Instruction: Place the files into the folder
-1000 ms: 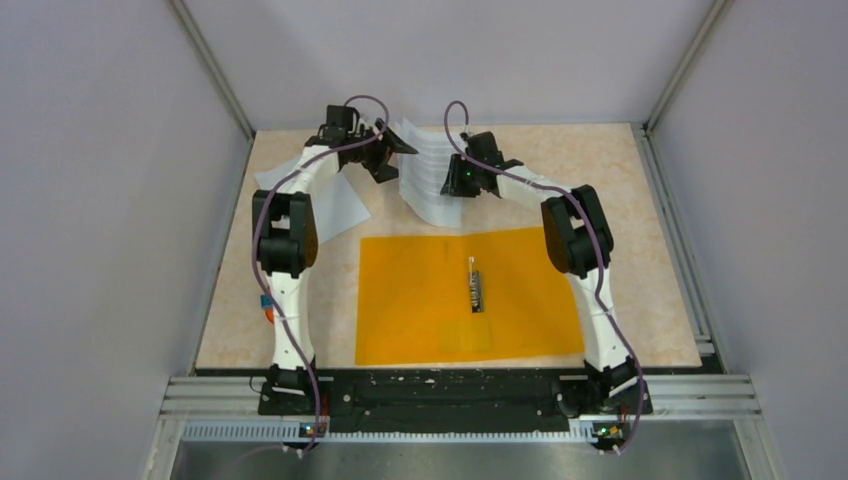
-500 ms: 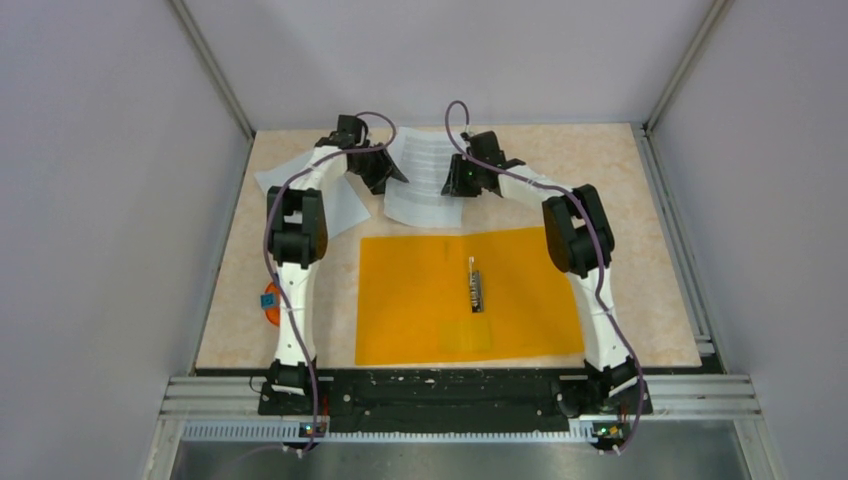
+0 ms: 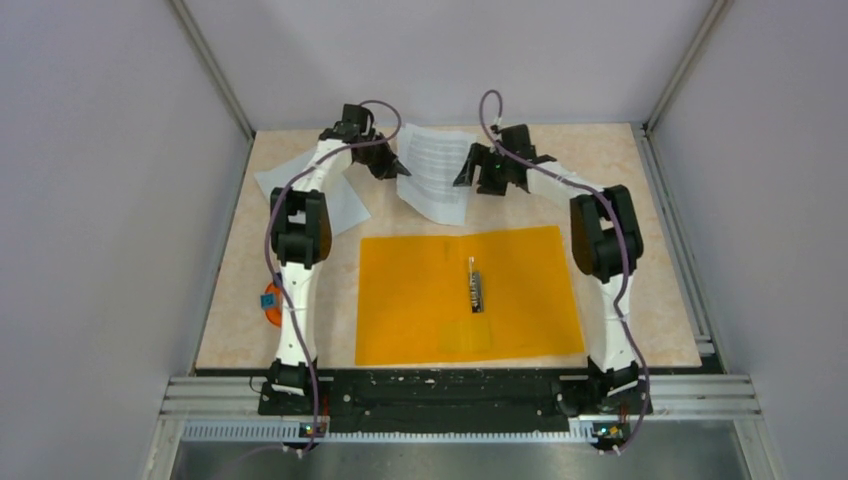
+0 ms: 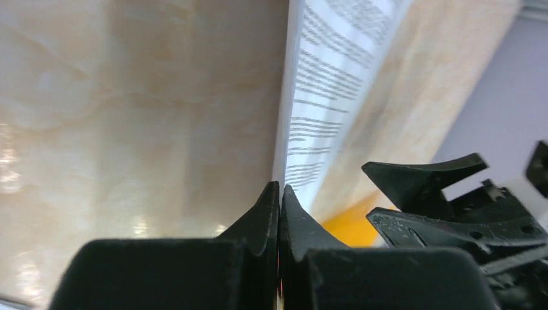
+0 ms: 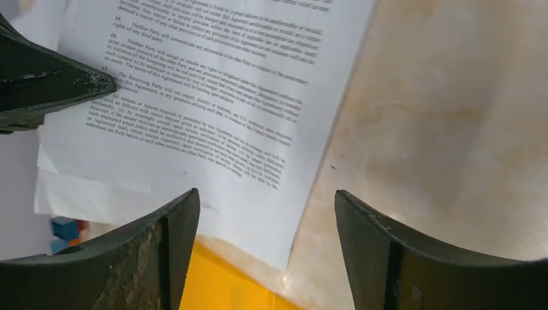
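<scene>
The top view and the right wrist view show both paper sheets. The printed sheet lies at the far middle of the table, its long side running far to near and slightly tilted. The blank sheet lies to its left, partly under the left arm. One orange folder lies flat nearer, long side left to right. The left wrist view shows the left gripper pressed together, pinching the printed sheet's edge. The right wrist view shows the right gripper spread wide over that sheet's corner.
</scene>
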Tool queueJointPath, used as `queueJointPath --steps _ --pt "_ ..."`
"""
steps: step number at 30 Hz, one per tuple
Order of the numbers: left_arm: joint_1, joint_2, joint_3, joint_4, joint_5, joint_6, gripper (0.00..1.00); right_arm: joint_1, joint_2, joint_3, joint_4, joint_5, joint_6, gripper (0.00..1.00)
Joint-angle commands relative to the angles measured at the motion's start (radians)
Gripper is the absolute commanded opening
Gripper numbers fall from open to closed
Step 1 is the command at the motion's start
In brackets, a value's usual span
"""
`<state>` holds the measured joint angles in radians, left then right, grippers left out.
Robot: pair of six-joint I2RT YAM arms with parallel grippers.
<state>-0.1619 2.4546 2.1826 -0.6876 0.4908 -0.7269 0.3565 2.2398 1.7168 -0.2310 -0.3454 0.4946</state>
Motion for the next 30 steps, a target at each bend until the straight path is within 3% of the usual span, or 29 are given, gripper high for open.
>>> queueJointPath --steps 1,5,9,13,17,20,30 --pt "0.004 -0.182 -0.010 0.178 0.155 -0.241 0.00 -0.148 -0.208 -0.134 0.209 -0.152 0.166 0.78" --pt "-0.005 -0.287 -0.099 0.392 0.206 -0.481 0.00 -0.187 -0.259 -0.176 0.252 -0.215 0.240 0.81" --pt "-0.028 -0.382 -0.135 0.430 0.194 -0.573 0.00 -0.200 -0.305 -0.292 0.379 -0.264 0.413 0.87" --pt "-0.055 -0.563 -0.435 0.631 0.181 -0.673 0.00 -0.197 -0.354 -0.472 0.610 -0.294 0.653 0.98" --pt "-0.081 -0.701 -0.737 0.794 0.180 -0.711 0.00 -0.178 -0.401 -0.641 0.830 -0.289 0.879 0.99" --pt "-0.101 -0.754 -0.859 0.867 0.180 -0.712 0.00 -0.144 -0.408 -0.745 0.989 -0.271 1.070 0.99" --pt "-0.133 -0.802 -0.901 0.924 0.213 -0.689 0.00 -0.041 -0.419 -0.932 1.266 -0.179 1.400 0.99"
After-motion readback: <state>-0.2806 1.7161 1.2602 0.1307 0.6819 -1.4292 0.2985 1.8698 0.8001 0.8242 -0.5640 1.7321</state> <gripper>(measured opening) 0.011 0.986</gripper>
